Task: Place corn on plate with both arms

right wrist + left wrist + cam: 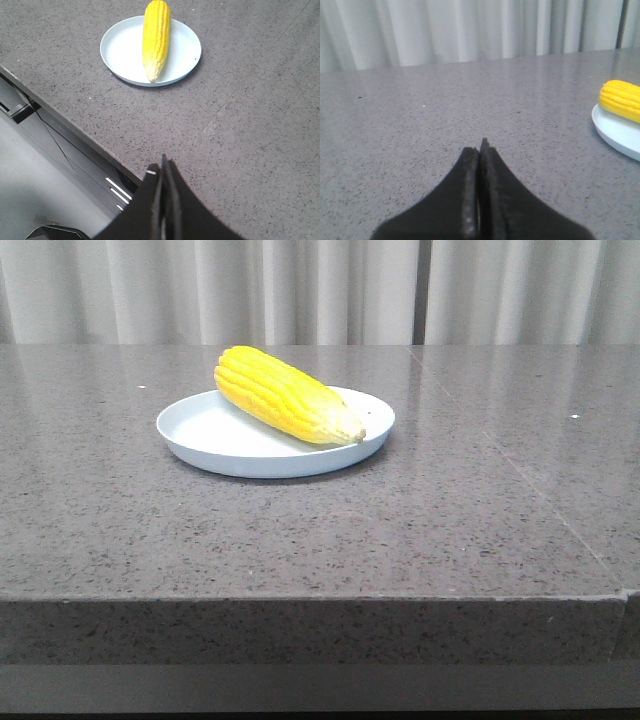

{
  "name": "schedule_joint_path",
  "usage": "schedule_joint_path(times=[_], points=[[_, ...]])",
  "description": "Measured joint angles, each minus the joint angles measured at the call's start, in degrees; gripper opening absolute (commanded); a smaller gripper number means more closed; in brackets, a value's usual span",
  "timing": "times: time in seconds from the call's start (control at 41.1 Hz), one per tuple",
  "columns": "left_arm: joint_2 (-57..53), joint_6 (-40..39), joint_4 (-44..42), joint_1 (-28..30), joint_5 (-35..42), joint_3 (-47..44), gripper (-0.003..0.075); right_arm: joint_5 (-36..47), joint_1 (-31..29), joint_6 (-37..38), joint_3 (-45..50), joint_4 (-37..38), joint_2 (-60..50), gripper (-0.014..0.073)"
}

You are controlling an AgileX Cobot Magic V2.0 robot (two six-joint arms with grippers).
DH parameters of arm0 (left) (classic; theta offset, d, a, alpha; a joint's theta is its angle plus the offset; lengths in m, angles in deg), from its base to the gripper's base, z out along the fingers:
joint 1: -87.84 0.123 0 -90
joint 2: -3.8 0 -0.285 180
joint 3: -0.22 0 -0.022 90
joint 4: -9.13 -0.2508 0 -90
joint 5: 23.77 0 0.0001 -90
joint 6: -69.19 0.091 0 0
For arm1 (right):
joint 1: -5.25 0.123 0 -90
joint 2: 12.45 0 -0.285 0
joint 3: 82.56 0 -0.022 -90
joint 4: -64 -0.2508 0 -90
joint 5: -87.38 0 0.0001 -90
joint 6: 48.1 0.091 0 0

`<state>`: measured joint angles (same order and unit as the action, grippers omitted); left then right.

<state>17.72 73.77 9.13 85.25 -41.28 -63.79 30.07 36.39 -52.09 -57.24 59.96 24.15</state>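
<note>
The yellow corn (283,395) lies across the pale blue plate (210,435) on the grey table, its whitish tip toward the plate's right rim. In the right wrist view the corn (156,37) rests on the plate (120,50) well ahead of my right gripper (162,167), which is shut and empty near the table's front edge. In the left wrist view my left gripper (479,150) is shut on nothing over bare table, and the corn's blunt end (621,100) and part of the plate (615,132) show far off to one side. Neither gripper appears in the front view.
The speckled grey table (450,520) has a seam line running diagonally on its right part and a front edge (320,600). Pale curtains (320,290) hang behind. Below the edge, the right wrist view shows the table frame and floor (45,165).
</note>
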Motion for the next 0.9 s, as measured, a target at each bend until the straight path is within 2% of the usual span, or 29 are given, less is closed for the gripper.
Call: schedule_joint_path(times=[0.195, 0.414, 0.584, 0.9], points=[[-5.8, 0.0, 0.0, 1.7, 6.4, -8.2, -0.002, 0.0, 0.0, 0.0, 0.0, 0.0, 0.0, -0.0087], [-6.5, 0.0, 0.0, 2.0, 11.7, -13.4, -0.002, 0.0, 0.0, 0.0, 0.0, 0.0, 0.0, -0.0087], [-6.5, 0.0, 0.0, 2.0, 15.1, -13.7, -0.002, 0.0, 0.0, 0.0, 0.0, 0.0, 0.0, -0.0087], [-6.5, 0.0, 0.0, 2.0, 15.2, -13.7, -0.002, 0.0, 0.0, 0.0, 0.0, 0.0, 0.0, -0.0087]])
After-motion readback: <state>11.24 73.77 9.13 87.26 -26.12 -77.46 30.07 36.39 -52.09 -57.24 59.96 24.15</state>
